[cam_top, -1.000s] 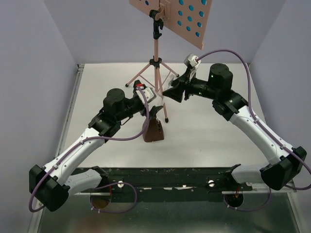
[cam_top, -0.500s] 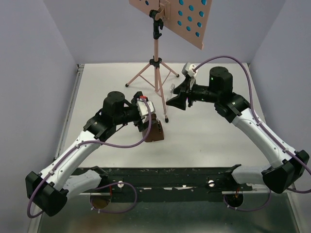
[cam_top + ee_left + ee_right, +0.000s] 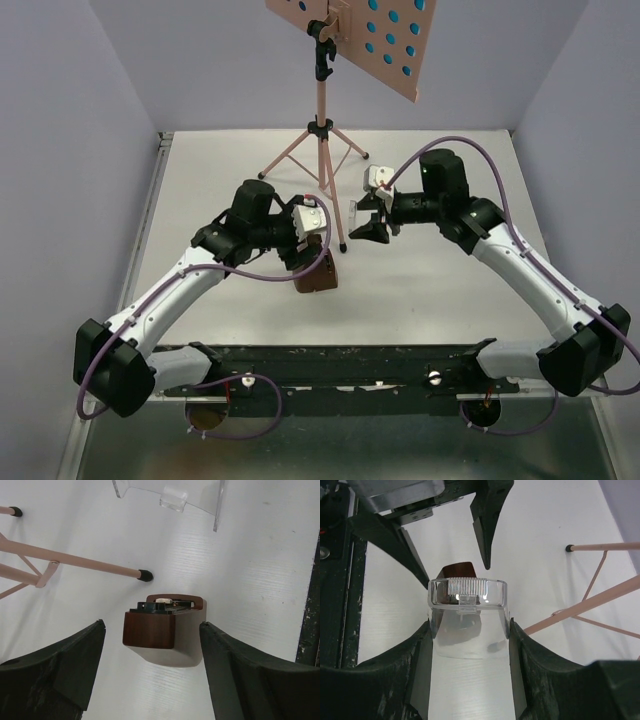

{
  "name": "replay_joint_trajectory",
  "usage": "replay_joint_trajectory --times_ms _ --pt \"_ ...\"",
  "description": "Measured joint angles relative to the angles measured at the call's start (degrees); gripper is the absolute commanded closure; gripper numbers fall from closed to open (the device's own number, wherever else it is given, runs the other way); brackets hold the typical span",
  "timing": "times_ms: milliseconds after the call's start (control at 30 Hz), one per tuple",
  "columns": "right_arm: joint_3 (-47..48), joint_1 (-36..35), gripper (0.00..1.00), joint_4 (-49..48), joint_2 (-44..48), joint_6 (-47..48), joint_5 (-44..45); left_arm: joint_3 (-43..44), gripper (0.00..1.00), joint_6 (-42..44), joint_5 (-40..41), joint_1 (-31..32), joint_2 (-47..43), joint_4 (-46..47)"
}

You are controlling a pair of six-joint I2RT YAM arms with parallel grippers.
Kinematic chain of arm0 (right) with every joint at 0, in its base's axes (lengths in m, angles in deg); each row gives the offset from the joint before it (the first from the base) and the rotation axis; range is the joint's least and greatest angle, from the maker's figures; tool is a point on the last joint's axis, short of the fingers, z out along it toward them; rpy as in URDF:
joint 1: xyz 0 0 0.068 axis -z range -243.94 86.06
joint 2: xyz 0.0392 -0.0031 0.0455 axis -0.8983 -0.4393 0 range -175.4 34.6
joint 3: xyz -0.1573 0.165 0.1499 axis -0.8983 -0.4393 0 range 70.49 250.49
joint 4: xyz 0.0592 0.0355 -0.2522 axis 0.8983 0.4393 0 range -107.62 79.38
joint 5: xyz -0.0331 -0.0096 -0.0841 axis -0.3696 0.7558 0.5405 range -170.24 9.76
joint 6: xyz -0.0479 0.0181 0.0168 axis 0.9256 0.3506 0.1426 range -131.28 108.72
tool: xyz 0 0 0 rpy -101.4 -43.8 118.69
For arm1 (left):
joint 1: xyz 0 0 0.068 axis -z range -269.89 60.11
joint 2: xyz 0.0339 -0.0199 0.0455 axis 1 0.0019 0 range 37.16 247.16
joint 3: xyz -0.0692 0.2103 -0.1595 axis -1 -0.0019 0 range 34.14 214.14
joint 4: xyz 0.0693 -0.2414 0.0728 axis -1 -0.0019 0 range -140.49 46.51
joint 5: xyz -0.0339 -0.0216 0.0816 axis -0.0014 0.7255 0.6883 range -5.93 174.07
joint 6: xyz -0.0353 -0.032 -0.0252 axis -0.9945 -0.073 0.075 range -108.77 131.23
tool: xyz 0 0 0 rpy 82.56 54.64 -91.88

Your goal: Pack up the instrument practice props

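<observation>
Coming down within the last sec, L gripper [image 3: 151, 625] now hangs above the brown metronome [image 3: 320, 274] on the table [image 3: 430, 290], jaws wide apart either side, holding nothing. R gripper [image 3: 470, 628] came nearer, half-open jaws clamping the clear cover [image 3: 467, 592]. Probably cover goes back on next. Metronome: glossy, wood-like pyramid. Cover: hard transparent plastic w/ ridged top.

The white table [image 3: 430, 290] has a faintly ribbed top, with pale walls on 3 sides and a scuffed black strip [image 3: 400, 360] along its near edge. 2 things stand on it. The pink music stand [image 3: 321, 120] sets its 3 black-tipped legs at the rear middle. The brown metronome [image 3: 318, 276] stands upright nearer the front, just beside 1 foot [image 3: 343, 246] of the stand and apart from it.
</observation>
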Motion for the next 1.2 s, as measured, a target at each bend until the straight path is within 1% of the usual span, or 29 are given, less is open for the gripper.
replay_joint_trajectory --times_ms 67,133,333,367,433,533,700,800,900,1033,1200 --pt "-1.5 0.2 1.0 0.0 0.1 0.9 -0.3 0.9 0.25 0.3 -0.5 -0.2 1.4 -0.6" --pt "-2.7 0.6 1.0 0.1 0.0 2.0 -0.9 1.6 0.33 0.5 -1.0 -0.5 2.7 -1.0" --pt "-3.5 1.4 1.0 0.0 -2.5 6.4 -5.6 3.0 0.61 2.1 -4.0 -2.1 4.7 -4.0" --pt "-3.6 1.6 1.0 0.0 -3.4 7.3 -7.1 3.5 0.69 2.6 -4.5 -2.2 5.0 -4.9" --pt "-4.0 1.7 1.0 -0.6 -4.9 8.7 -9.4 4.2 0.81 3.9 -5.7 -2.6 5.4 -6.4" --pt "-5.3 1.7 1.0 -1.1 -7.1 13.4 -13.2 4.9 1.0 6.6 -7.7 -2.9 5.5 -9.2" --pt "-6.0 1.7 1.0 -1.4 -11.2 20.5 -17.3 5.3 1.0 9.5 -10.0 -3.3 5.5 -11.7" --pt "-8.2 1.4 1.0 -4.2 -12.2 21.4 -18.4 5.3 1.0 9.9 -11.0 -3.5 5.5 -12.1" --pt "-13.6 0.5 1.0 -12.0 -12.4 18.8 -19.1 5.0 1.0 8.8 -11.2 -3.5 5.5 -11.3" --pt "-19.7 -0.8 1.0 -22.2 -12.4 12.9 -19.2 3.6 1.0 6.6 -11.5 -3.6 4.9 -8.6" --pt "-20.5 -1.3 1.0 -30.7 -13.4 7.3 -19.1 2.7 1.0 4.9 -11.5 -3.5 4.5 -6.7"
